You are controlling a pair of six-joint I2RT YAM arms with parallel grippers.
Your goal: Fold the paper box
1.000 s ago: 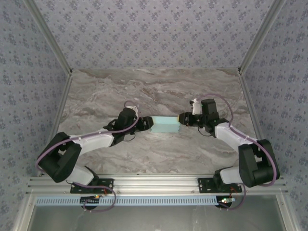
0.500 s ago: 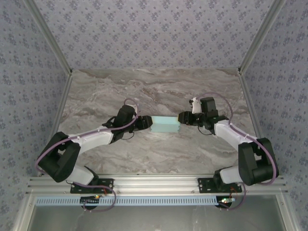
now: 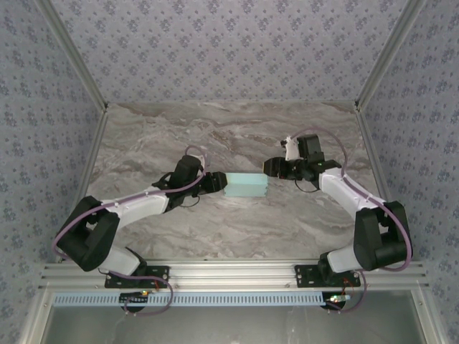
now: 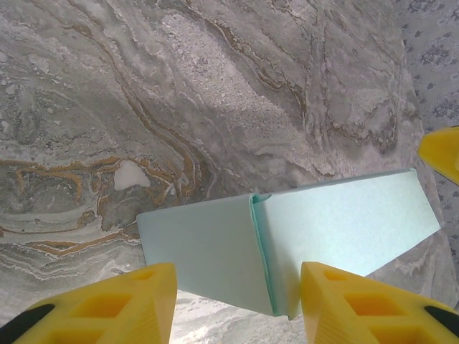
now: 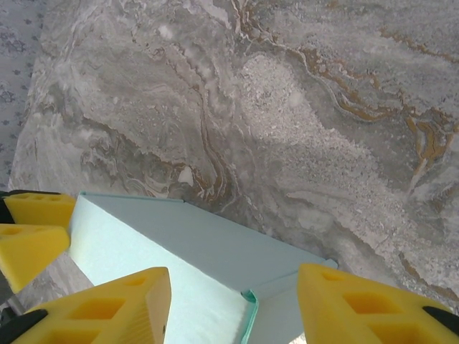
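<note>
The paper box (image 3: 244, 185) is a small pale turquoise rectangular box lying on the marble table (image 3: 165, 136), between my two grippers. My left gripper (image 3: 217, 183) is at its left end. In the left wrist view the box (image 4: 344, 222) shows a near corner between the spread yellow fingers of that gripper (image 4: 237, 287). The right-hand finger (image 4: 358, 301) is against the box; marble shows beside the other. My right gripper (image 3: 268, 168) stands open just past the box's right end. Its wrist view has the box (image 5: 179, 244) corner between wide-apart fingers (image 5: 100, 301).
Patterned walls (image 3: 229, 50) close the table on the left, back and right. An aluminium rail (image 3: 229, 272) carrying both arm bases runs along the near edge. Bare marble lies beyond and in front of the box.
My right gripper has opened and drawn slightly back and away from the box's right end. The box and my left arm have hardly moved.
</note>
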